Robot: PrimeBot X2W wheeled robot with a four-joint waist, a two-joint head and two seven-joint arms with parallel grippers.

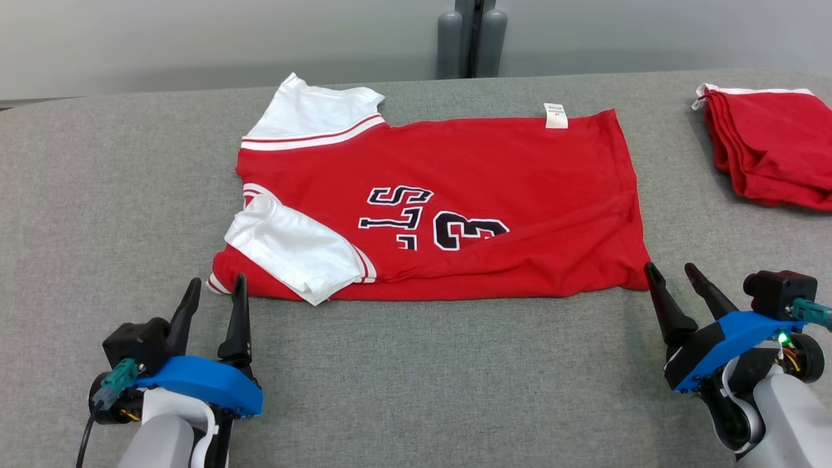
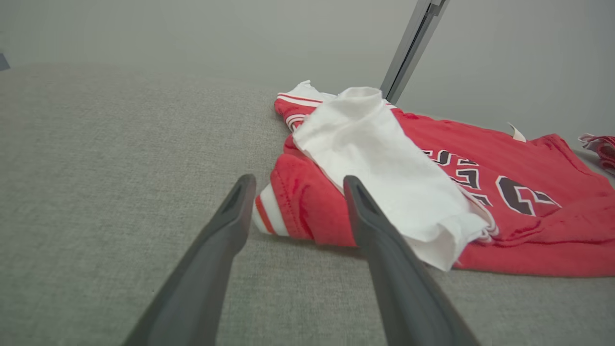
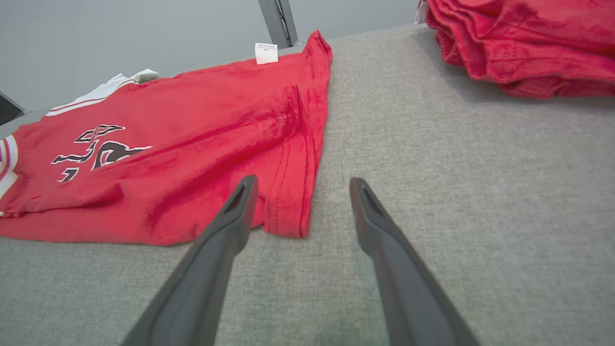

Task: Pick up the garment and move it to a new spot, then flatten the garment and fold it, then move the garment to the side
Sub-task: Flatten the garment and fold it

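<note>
With the red garment (image 1: 494, 195) lying half-folded on the grey table (image 1: 422, 383), the left gripper (image 1: 218, 286) and right gripper (image 1: 669, 268) sit spread and empty just off its near corners, so folding seems under way and next calls for pinching an edge for another fold.

Blue left tool (image 1: 218, 279), dark fingers (image 1: 237, 325), apparently teal plug (image 1: 117, 383).

Your left gripper (image 2: 298, 182) at six o'clock, fingers (image 2: 226, 235) spread wide, red jersey (image 2: 528, 230) lying just beyond the tips and out to three o'clock, white sleeve (image 2: 379, 163) folded across it, grey surface (image 2: 96, 168) stretching to nine o'clock.
</note>
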